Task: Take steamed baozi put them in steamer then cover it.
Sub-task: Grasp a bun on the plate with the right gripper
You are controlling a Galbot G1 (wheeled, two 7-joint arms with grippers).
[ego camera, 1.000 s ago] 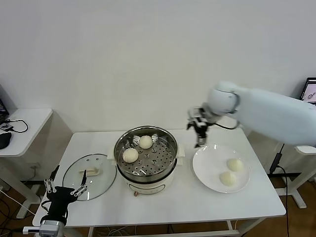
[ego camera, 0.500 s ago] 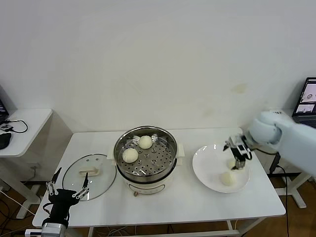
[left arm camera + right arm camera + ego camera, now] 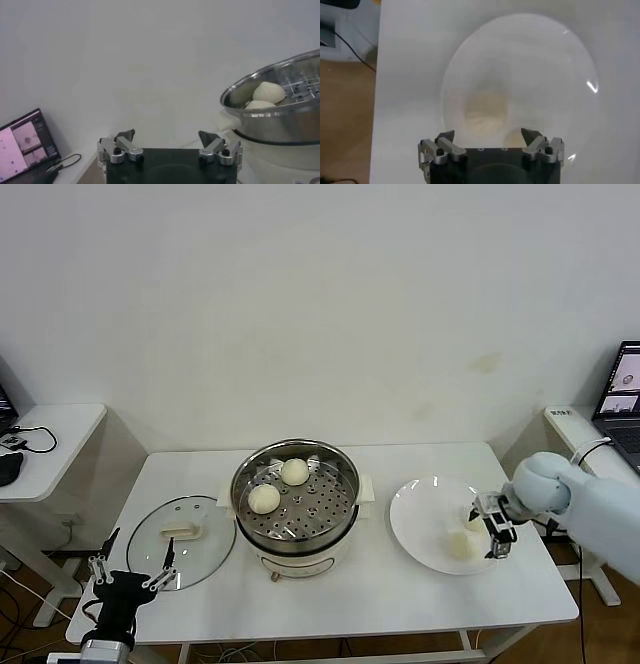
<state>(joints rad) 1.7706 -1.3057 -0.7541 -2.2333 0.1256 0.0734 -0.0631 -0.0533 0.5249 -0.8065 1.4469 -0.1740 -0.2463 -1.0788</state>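
A white surface (image 3: 400, 584) stands before a plain pale wall and carries everything described here. Near its middle sits the steamer (image 3: 296, 496), a round shiny steel pot with a perforated tray inside, resting on a cream-white base. Two steamed baozi lie on that tray: one (image 3: 294, 471) toward the back and another (image 3: 264, 498) nearer the front left. Both also show over the pot's rim in the left wrist view (image 3: 268, 92).

On the robot's left of the steamer, the cover (image 3: 181, 540) lies flat on the surface, a clear glass lid with a metal rim and a beige handle, its edge just beside the steamer's base. On the robot's right of the steamer lies a flat white plate (image 3: 420, 524). It holds two more baozi close together: one (image 3: 461, 545) near the front and one (image 3: 474, 515) behind it, partly hidden by the arm.

The right claw (image 3: 493, 529) is low over the plate's right side, just beside those buns. In the right wrist view its fingers stand apart (image 3: 488, 140), holding nothing, with one bun (image 3: 485, 110) in front of them.

The left claw (image 3: 130, 569) waits at the surface's front left corner, near the cover, its fingers spread and holding nothing.
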